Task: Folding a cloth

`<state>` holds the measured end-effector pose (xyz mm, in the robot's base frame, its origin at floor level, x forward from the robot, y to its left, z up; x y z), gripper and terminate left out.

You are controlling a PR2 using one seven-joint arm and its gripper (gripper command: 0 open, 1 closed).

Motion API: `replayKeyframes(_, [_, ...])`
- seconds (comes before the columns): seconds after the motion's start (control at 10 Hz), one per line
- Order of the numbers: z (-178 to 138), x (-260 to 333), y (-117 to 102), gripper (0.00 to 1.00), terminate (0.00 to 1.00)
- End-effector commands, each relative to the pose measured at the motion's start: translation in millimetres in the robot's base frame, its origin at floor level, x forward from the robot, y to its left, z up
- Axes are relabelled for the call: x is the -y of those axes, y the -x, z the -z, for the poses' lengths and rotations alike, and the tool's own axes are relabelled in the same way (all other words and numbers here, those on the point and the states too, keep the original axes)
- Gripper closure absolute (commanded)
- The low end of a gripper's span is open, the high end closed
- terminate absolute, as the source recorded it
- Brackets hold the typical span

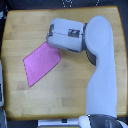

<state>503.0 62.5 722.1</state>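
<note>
One pink cloth (42, 63) lies flat on the wooden bench (20, 30), left of centre in the exterior view, with one corner hidden under the robot's hand (51, 41). The single white arm (102, 65) reaches in from the bottom edge, bending leftward over the cloth's upper corner. Whether the hand is clenched cannot be told.

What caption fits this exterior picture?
Robot's claw at the pink cloth's top corner on a wooden table.

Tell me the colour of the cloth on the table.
Plain pink-magenta, no pattern; the cloth shows best in the exterior view.
</note>
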Motion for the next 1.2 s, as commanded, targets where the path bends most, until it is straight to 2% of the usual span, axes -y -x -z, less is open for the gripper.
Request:
replayKeyframes(0.0, [5, 14, 18, 1.00, 0.00])
replayKeyframes(0.1, [6, 16, 27, 1.00, 0.00])
replayKeyframes(0.5, [6, 18, 33, 1.00, 0.00])
replayKeyframes(1.1, [1, 25, 33, 1.00, 0.00])
